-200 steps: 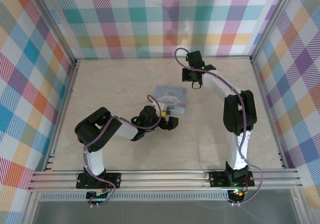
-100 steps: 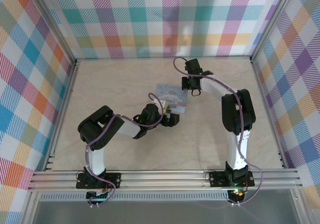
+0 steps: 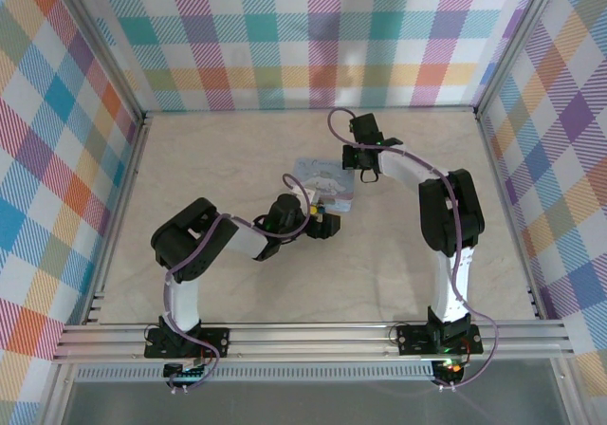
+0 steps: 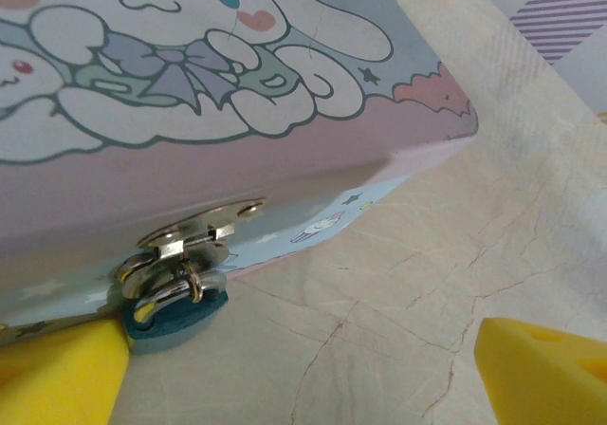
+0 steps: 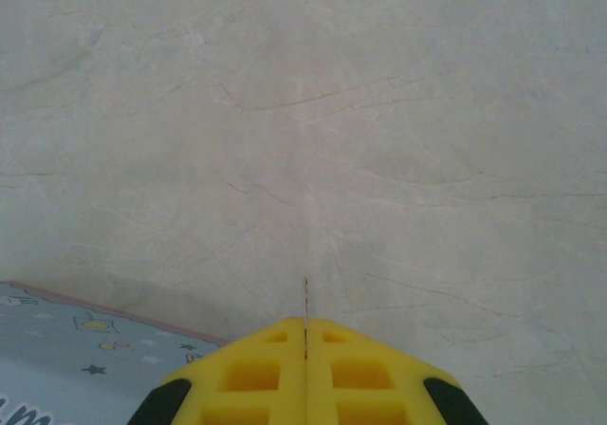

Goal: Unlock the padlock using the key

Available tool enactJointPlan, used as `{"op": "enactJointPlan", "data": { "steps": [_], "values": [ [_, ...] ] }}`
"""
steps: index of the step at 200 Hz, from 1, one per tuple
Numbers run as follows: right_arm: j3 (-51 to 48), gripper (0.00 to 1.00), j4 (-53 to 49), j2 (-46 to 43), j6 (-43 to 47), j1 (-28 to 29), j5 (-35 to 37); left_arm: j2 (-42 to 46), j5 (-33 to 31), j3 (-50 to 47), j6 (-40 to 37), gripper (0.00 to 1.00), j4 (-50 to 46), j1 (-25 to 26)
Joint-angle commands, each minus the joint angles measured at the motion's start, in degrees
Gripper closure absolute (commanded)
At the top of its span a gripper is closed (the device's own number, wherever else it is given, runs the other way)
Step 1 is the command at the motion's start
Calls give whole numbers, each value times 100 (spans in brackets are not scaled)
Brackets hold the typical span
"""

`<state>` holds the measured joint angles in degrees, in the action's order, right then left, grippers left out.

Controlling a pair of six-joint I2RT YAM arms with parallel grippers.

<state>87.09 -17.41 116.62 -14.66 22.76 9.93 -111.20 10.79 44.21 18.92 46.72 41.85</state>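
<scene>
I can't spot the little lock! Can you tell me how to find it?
Find the pale blue cartoon box in the middle of the table. A shiny metal clasp sits on its side wall, and the padlock is hooked to it by a silver loop. It is tiny and teal, darker than the box.

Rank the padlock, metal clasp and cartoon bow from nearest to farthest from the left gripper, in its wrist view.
1. Padlock, lower left, beside a yellow finger.
2. Metal clasp, just above it.
3. Cartoon bow, farther up on the box lid.
</scene>
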Motion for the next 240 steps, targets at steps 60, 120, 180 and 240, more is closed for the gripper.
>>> {"op": "enactJointPlan", "data": {
  "steps": [60, 120, 180, 240],
  "values": [
    [-272, 100, -383, 4, -108, 325, -519, -132, 1181, 261, 389, 19, 637, -73],
    [-354, 100, -354, -34, -109, 334, -536, -174, 413, 118, 703, 12, 804, -82],
    [-428, 100, -298, -99, -152, 334, -527, -252, 347, -177, 1311, 11, 1713, -80],
    [-481, 100, -262, -156, -204, 334, -552, -68, 266, -884, 1504, 20, 2422, -89]
  ]
}}
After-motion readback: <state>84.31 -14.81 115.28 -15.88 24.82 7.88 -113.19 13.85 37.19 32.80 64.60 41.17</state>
